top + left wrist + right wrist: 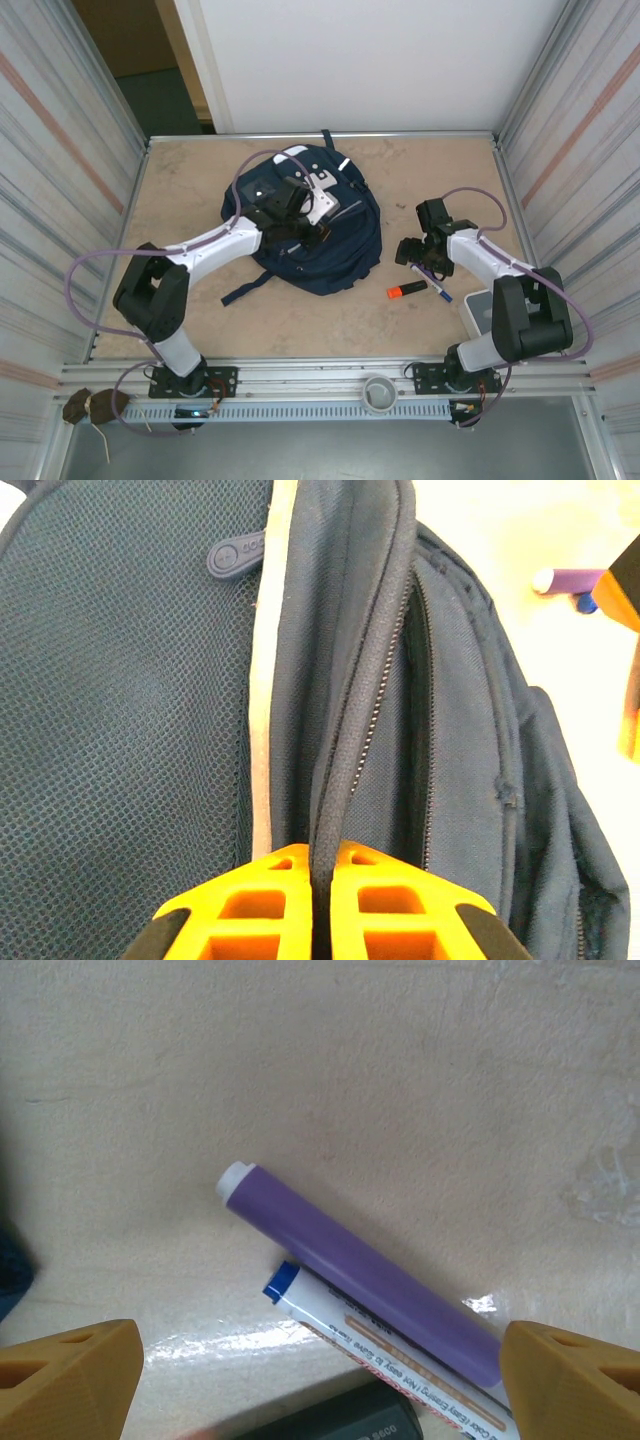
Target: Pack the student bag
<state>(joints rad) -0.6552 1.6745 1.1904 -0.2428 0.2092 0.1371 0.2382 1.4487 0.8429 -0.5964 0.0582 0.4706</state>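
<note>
Left gripper point(320, 872): shut hard, its two orange fingers point(255, 905) pressed together on the student bag's zippered rim point(352, 705), which runs out between the pads and straight ahead of them.
Student bag point(345, 255): lies flat on the table point(190, 180), directly under and ahead of the left gripper. It is off to the left of the right gripper and apart from it.
Bag detail at the left gripper: a navy mesh panel point(120, 730) spreads to the left of the pinched rim. To its right a dark gap shows between two lines of zipper teeth.
Right gripper point(320, 1365): spread wide and holding nothing, its orange fingers point(70, 1375) low at either side above the tabletop.
Purple marker point(360, 1280): lies slantwise on the table between the right gripper's open fingers, white end toward the left finger and far end close by the right finger.
Blue-capped pen point(395, 1355): white barrel with print, lying alongside the purple marker on the side nearer the gripper, the two touching or nearly so.
Dark object point(330, 1420): directly beneath the right gripper's wrist camera; what it is cannot be told.
Orange highlighter point(407, 290): on the table just behind the right gripper, toward the arm bases.
</note>
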